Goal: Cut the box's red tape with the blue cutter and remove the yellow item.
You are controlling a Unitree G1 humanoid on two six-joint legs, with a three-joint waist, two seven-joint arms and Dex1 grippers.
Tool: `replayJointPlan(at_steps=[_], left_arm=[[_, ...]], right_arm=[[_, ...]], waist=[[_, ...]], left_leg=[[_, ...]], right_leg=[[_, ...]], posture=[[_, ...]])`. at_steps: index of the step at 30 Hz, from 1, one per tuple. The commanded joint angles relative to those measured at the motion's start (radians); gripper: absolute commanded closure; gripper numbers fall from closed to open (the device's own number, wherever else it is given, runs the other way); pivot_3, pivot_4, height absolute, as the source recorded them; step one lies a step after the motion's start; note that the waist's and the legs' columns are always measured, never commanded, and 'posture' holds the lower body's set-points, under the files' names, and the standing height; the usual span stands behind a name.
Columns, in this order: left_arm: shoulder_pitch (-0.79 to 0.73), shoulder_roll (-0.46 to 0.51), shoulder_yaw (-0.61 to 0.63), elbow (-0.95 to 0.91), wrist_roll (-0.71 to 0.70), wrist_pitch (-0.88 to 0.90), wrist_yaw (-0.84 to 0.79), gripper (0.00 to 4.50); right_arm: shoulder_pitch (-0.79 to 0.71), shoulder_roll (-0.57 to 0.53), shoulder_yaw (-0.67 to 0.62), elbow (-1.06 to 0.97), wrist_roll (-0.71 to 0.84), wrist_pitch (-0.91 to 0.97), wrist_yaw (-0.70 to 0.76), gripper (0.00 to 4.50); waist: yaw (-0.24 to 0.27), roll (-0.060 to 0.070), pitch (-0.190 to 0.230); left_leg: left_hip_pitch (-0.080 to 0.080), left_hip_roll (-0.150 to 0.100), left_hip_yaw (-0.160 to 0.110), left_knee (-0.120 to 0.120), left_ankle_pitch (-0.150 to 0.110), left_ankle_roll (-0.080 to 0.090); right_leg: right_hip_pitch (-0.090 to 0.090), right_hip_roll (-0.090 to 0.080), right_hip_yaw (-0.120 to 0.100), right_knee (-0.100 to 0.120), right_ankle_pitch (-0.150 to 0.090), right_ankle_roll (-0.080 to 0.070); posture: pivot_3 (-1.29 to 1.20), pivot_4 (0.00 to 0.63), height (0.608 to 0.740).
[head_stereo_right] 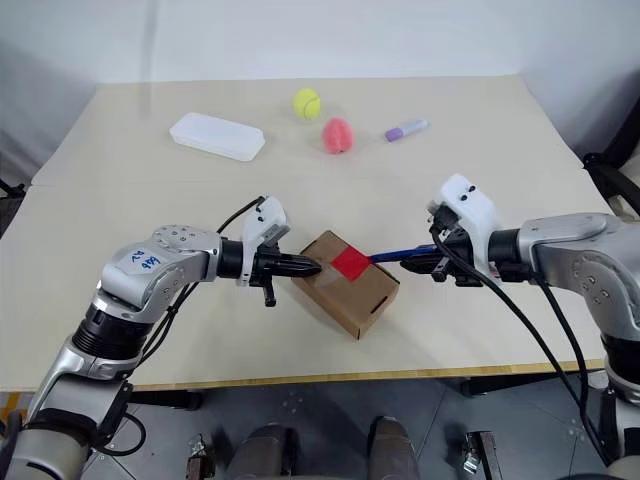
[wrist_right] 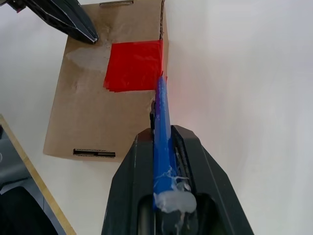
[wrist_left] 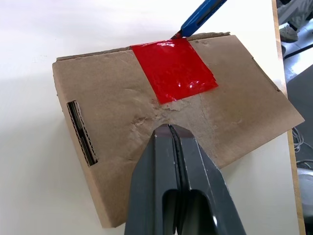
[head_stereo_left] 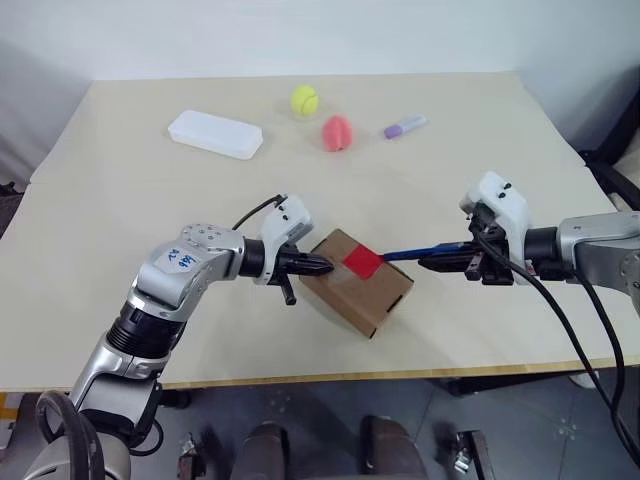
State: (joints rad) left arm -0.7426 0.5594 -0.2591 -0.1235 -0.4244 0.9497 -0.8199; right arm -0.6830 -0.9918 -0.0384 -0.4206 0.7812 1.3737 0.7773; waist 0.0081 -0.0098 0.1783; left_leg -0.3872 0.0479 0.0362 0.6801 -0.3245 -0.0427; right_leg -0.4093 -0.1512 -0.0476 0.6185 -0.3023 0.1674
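At the box: cutting stage under way, tape looking intact, box closed.

On the desk, one box is lying near the front edge, carrying one red tape patch on its upper face. The left hand, fingers pressed together and gripping nothing, is pushing its tip against the box's top beside the tape. The right hand is clamped on the one blue cutter, whose tip is meeting the tape's edge at the box's rim. No cut is showing; opening the flaps and removing the yellow item are remaining. Well beyond the box are lying one white case, one tennis ball, one pink object and one lavender marker.
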Motion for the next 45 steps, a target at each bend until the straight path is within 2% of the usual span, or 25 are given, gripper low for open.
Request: replayJointPlan(at_steps=[1, 16, 22, 27, 45], left_arm=[[0.012, 0.011, -0.036, 0.026, 0.042, 0.028, 0.015, 4.50], [0.001, 0.017, -0.042, 0.042, 0.044, 0.021, 0.010, 4.50], [-0.006, 0.011, -0.049, 0.048, 0.046, 0.011, 0.008, 4.50], [-0.007, 0.012, -0.049, 0.045, 0.043, 0.014, 0.010, 4.50], [-0.002, 0.015, -0.048, 0.041, 0.043, 0.014, 0.010, 4.50]], right_arm=[[0.011, -0.036, -0.025, -0.035, 0.022, -0.004, 0.026, 4.38], [0.017, -0.093, -0.079, -0.049, 0.071, 0.008, 0.048, 4.38], [-0.056, 0.021, -0.111, -0.009, 0.082, 0.012, -0.039, 4.38], [-0.064, 0.048, -0.111, -0.011, 0.089, 0.026, -0.066, 4.38], [0.032, 0.007, -0.116, -0.047, 0.100, 0.038, -0.067, 4.38]], waist=[[0.000, 0.000, 0.000], [0.007, 0.000, 0.000], [0.006, 0.000, 0.000], [0.014, 0.000, 0.000], [0.013, 0.000, 0.000]], left_leg=[[0.000, 0.000, 0.000, 0.000, 0.000, 0.000], [0.000, 0.000, 0.000, 0.001, 0.000, 0.000], [0.000, 0.000, 0.001, 0.002, 0.000, 0.000], [0.000, 0.000, 0.001, 0.002, 0.000, 0.000], [0.000, 0.000, 0.001, 0.002, 0.000, 0.001]], right_leg=[[0.000, 0.000, 0.000, 0.000, 0.000, 0.000], [0.000, 0.000, 0.000, -0.001, 0.000, 0.000], [0.000, 0.000, 0.001, -0.001, 0.000, -0.001], [0.000, 0.000, 0.001, -0.001, 0.000, -0.001], [0.000, 0.000, 0.001, -0.001, 0.000, -0.001]], posture=[[0.00, 0.150, 0.740], [0.00, 0.150, 0.740], [0.00, 0.150, 0.740], [0.00, 0.150, 0.740], [0.00, 0.150, 0.740]])
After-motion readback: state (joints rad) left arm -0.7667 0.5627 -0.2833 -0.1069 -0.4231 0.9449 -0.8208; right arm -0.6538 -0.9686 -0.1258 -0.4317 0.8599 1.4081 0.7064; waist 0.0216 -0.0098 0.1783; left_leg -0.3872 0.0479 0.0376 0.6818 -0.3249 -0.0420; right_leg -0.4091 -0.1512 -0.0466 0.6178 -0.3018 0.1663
